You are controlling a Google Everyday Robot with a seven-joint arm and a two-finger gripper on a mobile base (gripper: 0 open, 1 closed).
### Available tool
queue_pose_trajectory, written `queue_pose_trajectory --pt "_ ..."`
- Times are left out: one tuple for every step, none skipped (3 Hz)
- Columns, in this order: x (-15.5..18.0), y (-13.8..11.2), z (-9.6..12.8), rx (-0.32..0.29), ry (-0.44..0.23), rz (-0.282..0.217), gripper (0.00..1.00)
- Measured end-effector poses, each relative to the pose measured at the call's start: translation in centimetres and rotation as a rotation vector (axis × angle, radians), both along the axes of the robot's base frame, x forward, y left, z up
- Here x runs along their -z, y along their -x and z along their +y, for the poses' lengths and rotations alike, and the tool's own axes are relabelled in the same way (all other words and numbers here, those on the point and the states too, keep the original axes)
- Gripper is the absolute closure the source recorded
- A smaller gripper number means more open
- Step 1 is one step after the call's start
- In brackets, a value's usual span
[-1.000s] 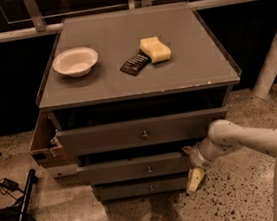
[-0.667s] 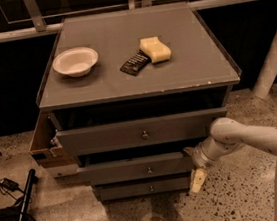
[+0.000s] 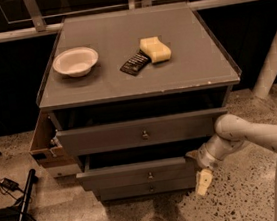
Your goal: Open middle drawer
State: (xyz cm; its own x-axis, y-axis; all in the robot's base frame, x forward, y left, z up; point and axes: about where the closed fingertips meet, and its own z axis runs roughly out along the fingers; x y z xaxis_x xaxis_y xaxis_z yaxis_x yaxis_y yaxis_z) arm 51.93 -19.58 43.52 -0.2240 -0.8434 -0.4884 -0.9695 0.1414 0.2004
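Beside the right end of the middle drawer (image 3: 131, 174), which juts out under the top drawer (image 3: 106, 136), we see our claw (image 3: 202, 174); it is fully open.

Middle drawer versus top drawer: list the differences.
The top drawer has a taller, wider front than the middle drawer. The top drawer is pulled out farther, showing a wooden side; the middle drawer is open too. The gripper is at the middle drawer's right end. Both are grey, one central knob.
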Motion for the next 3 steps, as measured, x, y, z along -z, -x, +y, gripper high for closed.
queue_pose_trajectory --pt "-0.9 1.1 -0.4 -0.025 -0.011 0.055 0.00" --pt "-2.8 3.0 -1.1 -0.056 -0.038 0.147 0.00" --pt "-4.2 5.2 -1.6 -0.079 -0.060 0.244 0.00"
